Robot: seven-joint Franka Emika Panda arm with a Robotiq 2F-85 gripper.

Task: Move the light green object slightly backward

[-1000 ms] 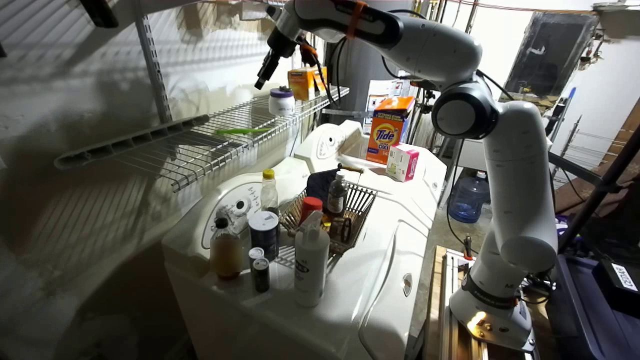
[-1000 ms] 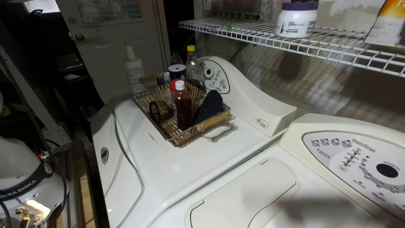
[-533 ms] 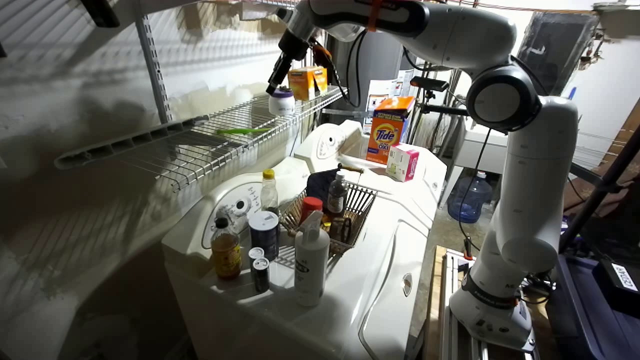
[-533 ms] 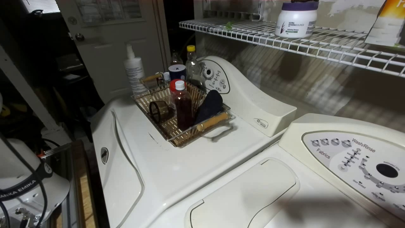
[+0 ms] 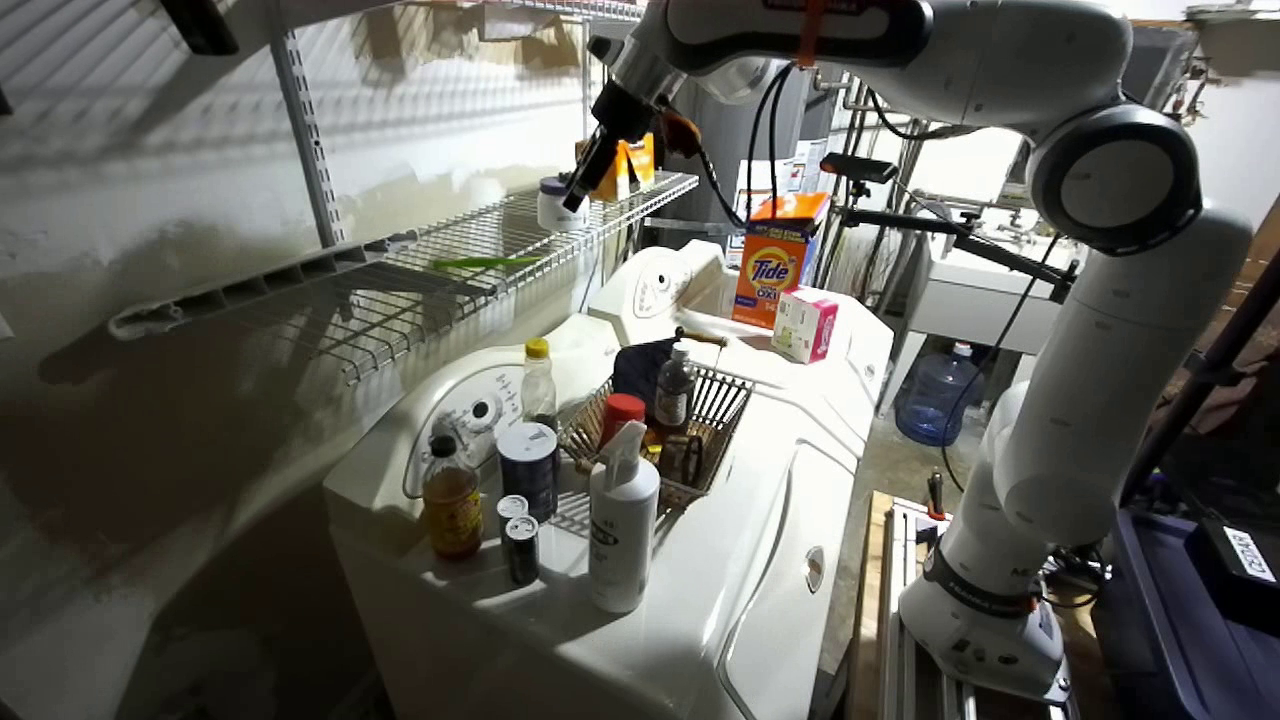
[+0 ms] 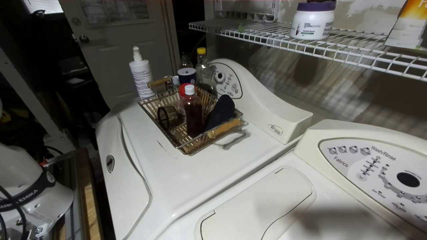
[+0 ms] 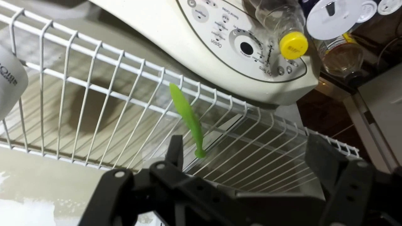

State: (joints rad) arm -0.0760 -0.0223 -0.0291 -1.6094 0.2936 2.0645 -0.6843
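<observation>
Nearest to you in the wrist view, your gripper (image 7: 245, 149) stands with its two fingers (image 7: 325, 160) spread well apart. Past them the light green object (image 7: 190, 121) lies on the wire shelf (image 7: 125, 98), slanting across the wires: its broad end sits by the edge closest to a control panel (image 7: 245, 47), and its narrow, knobbed end shows near the finger at picture left. In an exterior view you have the gripper higher than the shelf and apart from that object, its tips overlapping, from that angle, the white jar with a purple lid (image 5: 553, 212). Behind the jar on the same shelf stands an orange carton (image 5: 642, 160). Lower down, a bottle with a yellow cap (image 7: 293, 45) stands by the panel, and a basket (image 6: 196, 143) holding a white-capped bottle (image 6: 194, 115) sits on the white machine (image 6: 186, 180). Farther off you see a Tide box (image 5: 770, 270) with a smaller pink-and-white box (image 5: 805, 325) just in front, and, well apart from those, a blue water jug (image 5: 935, 400).
</observation>
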